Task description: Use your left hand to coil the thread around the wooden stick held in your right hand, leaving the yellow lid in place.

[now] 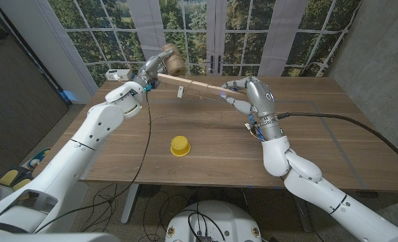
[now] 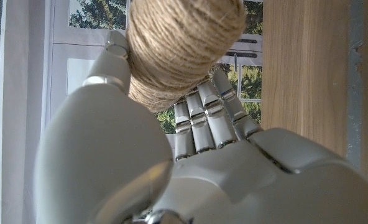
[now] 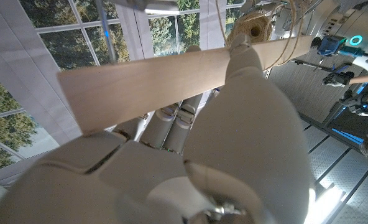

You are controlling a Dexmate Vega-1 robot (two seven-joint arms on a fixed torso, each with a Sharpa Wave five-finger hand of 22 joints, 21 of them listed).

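My left hand grips the twine spool, raised over the desk's far edge. Right hand has its fingers closed round the stick, spool at its far end. Yellow lid sits on the desk, well apart.

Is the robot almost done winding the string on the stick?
Not nearly. Both pick-ups look done: the right hand holds the wooden stick up, and the left hand grips the twine spool by its far end. A few strands cross the stick in the right wrist view, so winding has begun. Most coiling is left. The yellow lid sits on the table.
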